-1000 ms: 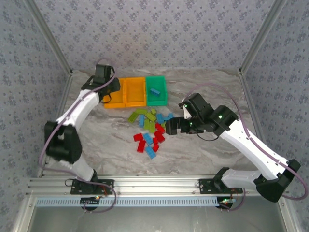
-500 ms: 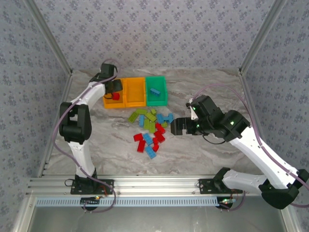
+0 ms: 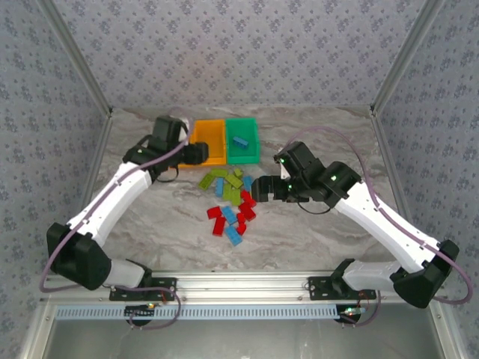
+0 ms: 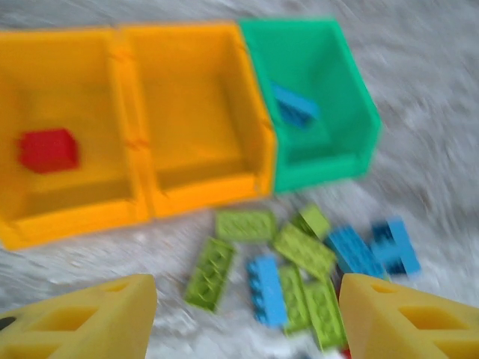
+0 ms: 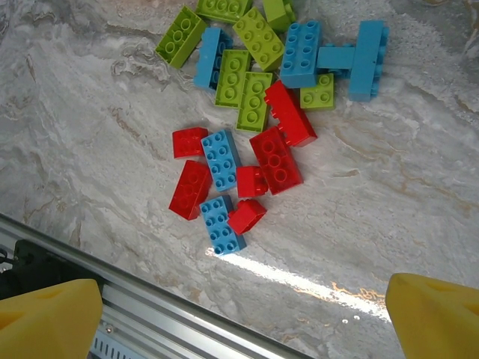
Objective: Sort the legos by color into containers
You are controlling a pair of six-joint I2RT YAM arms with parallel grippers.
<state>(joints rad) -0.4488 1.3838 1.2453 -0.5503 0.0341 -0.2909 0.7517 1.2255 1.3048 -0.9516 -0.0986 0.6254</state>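
We see our left gripper (image 4: 245,310) open, empty, before the front rims of the containers (image 4: 202,196). Right gripper (image 5: 239,314) gapes wide over the legos (image 5: 273,157), bare table (image 5: 419,187) around them.

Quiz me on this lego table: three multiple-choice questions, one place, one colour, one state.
1. The left hand and right hand are: A both open, empty; B both shut; C gripping bricks.
2. The brick in the green bin is: A red; B blue; C lime.
3. The stray red brick lies in: A the green bin; B the left hand; C the end orange bin.
Answers: A, fingers spread, nothing between; B, plainly blue in the left wrist view; C, the bin farthest from green.
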